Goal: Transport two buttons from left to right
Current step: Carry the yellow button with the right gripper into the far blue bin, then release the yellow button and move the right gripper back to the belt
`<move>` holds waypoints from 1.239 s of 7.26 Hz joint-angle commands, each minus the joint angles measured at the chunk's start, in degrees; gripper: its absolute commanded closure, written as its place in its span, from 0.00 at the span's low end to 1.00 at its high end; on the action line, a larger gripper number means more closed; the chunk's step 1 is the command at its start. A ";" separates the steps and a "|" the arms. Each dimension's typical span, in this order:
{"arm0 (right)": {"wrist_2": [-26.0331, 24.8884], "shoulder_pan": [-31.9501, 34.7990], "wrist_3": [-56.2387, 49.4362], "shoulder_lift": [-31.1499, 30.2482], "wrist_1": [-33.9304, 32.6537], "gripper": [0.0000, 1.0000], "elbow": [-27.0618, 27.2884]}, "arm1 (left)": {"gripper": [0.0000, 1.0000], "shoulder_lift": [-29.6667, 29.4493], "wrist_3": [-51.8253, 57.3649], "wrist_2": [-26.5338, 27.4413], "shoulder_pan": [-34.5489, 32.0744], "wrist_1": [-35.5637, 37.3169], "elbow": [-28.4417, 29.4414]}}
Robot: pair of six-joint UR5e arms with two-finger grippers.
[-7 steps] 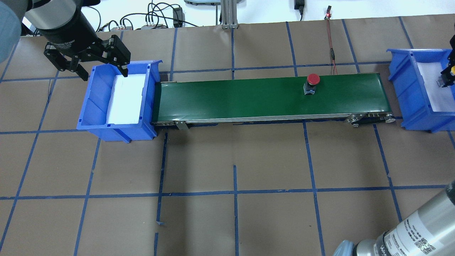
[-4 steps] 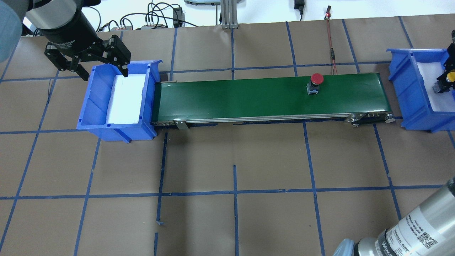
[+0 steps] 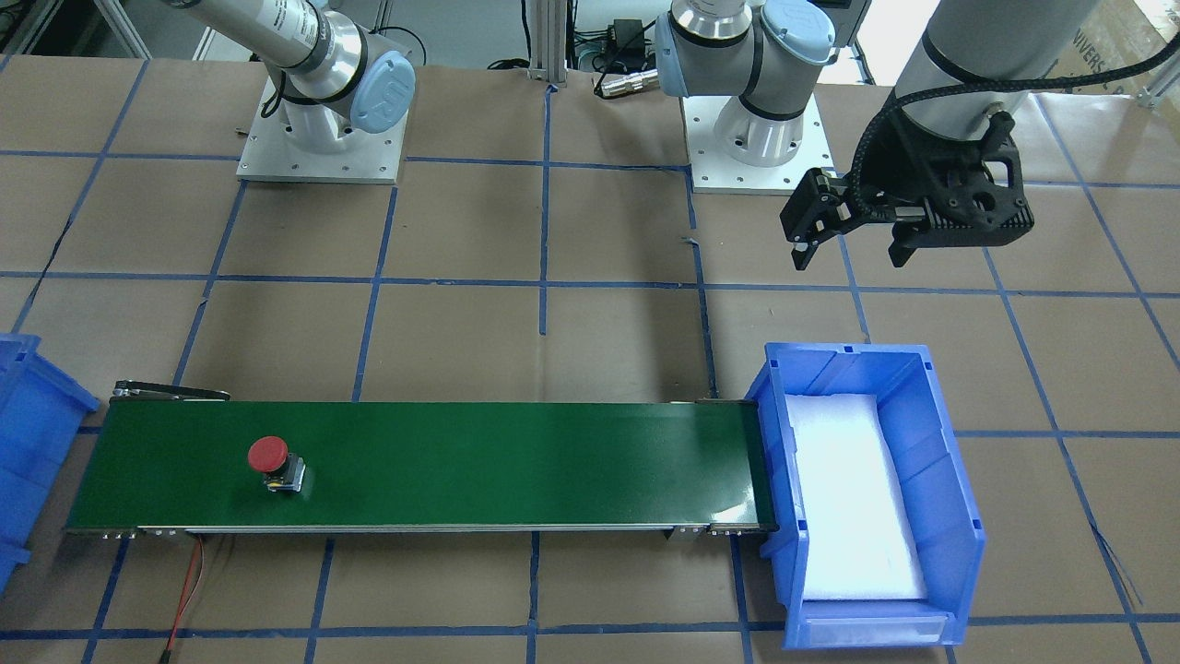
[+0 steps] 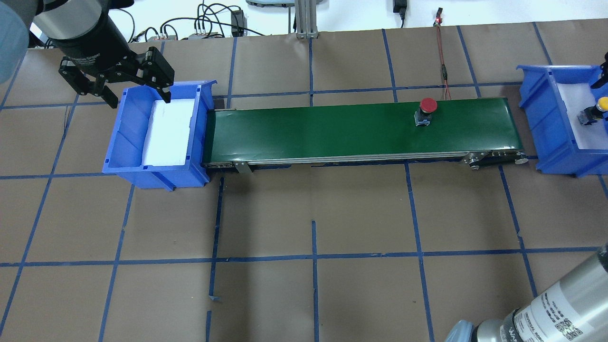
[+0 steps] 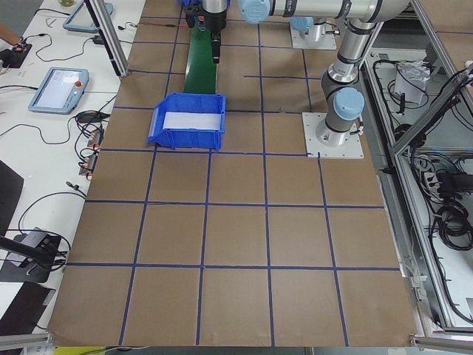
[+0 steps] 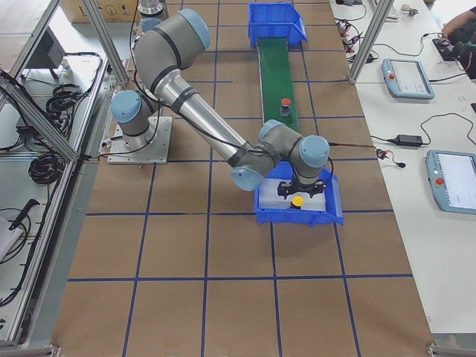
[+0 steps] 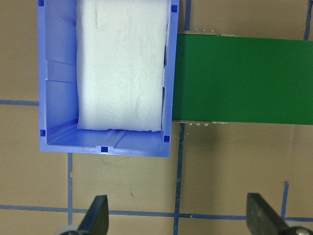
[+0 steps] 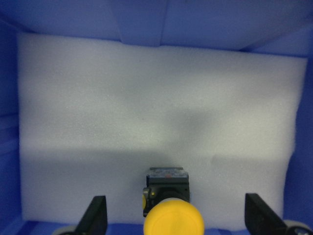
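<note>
The red button [image 4: 428,104] stands on the green conveyor belt [image 4: 332,128] toward its right end; it also shows in the front view [image 3: 267,453]. The yellow button [image 4: 602,103] stands upright on white foam in the right blue bin [image 4: 541,118]. In the right wrist view it [image 8: 173,220] sits between the wide-apart fingers without touching them. My right gripper [image 8: 178,218] is open above it. My left gripper [image 4: 139,100] is open and empty, hovering over the back edge of the left blue bin [image 4: 128,142].
The left bin holds only a white foam pad [image 7: 120,63]. A red wire [image 4: 441,52] runs from behind the belt's right part to the back. Blue tape lines grid the brown table. The right arm's forearm [image 4: 560,308] crosses the near right corner.
The red button has ridden the belt further right. My right gripper has lifted away from the yellow button, which now stands free in the right bin. The left gripper has not moved.
</note>
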 commanded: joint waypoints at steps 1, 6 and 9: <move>-0.83 5.36 3.31 -6.16 3.40 0.00 0.56 | 0.00 0.04 0.02 0.02 0.01 -0.07 0.00; -1.62 24.15 20.10 -7.51 -4.81 0.00 7.85 | 0.00 -0.05 0.02 0.02 0.01 0.01 0.00; -1.54 26.75 25.65 -6.61 -6.34 0.00 12.94 | 0.00 -0.05 0.02 0.02 0.01 -0.07 -0.09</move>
